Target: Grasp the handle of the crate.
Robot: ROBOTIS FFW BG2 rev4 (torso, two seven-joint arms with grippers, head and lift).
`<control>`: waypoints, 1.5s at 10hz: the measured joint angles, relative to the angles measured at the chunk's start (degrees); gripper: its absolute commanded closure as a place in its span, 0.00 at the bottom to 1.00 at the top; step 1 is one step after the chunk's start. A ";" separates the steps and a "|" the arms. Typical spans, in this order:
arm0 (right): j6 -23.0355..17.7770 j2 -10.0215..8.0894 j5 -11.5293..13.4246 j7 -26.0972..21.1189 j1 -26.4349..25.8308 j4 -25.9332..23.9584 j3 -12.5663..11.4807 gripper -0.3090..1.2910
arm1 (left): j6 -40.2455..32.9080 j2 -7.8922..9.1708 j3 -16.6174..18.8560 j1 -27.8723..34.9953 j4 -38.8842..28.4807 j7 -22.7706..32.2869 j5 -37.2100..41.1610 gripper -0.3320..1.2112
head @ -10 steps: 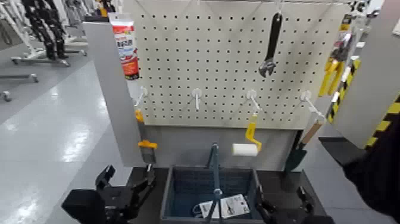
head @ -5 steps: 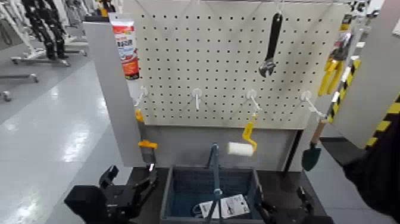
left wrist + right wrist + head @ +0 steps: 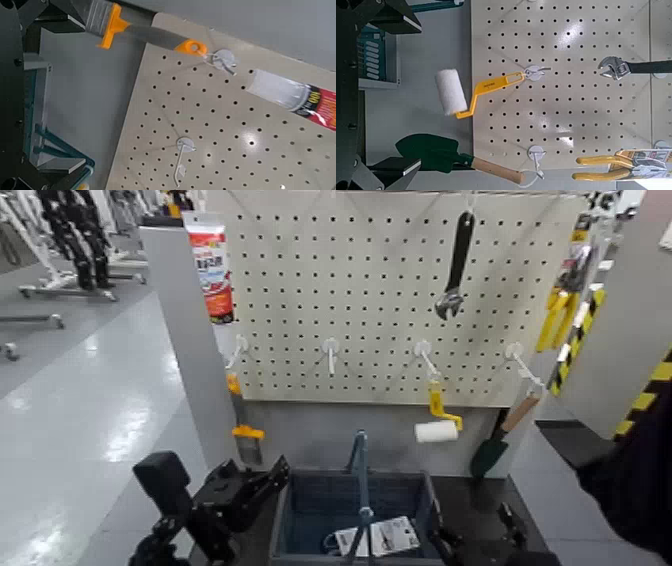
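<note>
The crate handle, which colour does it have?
The handle is dark blue-grey, like the crate; the head view shows it best.

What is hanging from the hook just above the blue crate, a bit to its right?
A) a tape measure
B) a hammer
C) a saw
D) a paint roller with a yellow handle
D: a paint roller with a yellow handle hangs from a pegboard hook above the crate.

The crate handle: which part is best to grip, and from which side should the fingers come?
Grip the handle on its raised bar above the small joint, coming from the left, where the left gripper is nearest. The bar stands upright over the middle of the crate, thin and clear on both sides, so fingers could probably close across it.
</note>
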 measured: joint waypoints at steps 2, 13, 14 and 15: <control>0.00 -0.01 -0.09 -0.17 -0.11 0.12 0.18 0.28 | 10.02 -0.24 1.54 -3.70 0.39 -2.17 6.87 0.29; 0.00 -0.19 -0.32 -0.88 -0.53 0.47 0.84 0.27 | 33.36 3.48 -6.96 -23.90 22.29 -11.49 42.38 0.30; -0.01 -0.19 -0.38 -0.88 -0.56 0.50 0.85 0.27 | 33.72 3.32 -8.46 -25.27 24.56 -12.34 44.74 0.30; -0.06 -0.20 -0.43 -0.88 -0.59 0.55 0.89 0.27 | 34.05 3.18 -10.06 -26.89 26.86 -13.81 46.15 0.30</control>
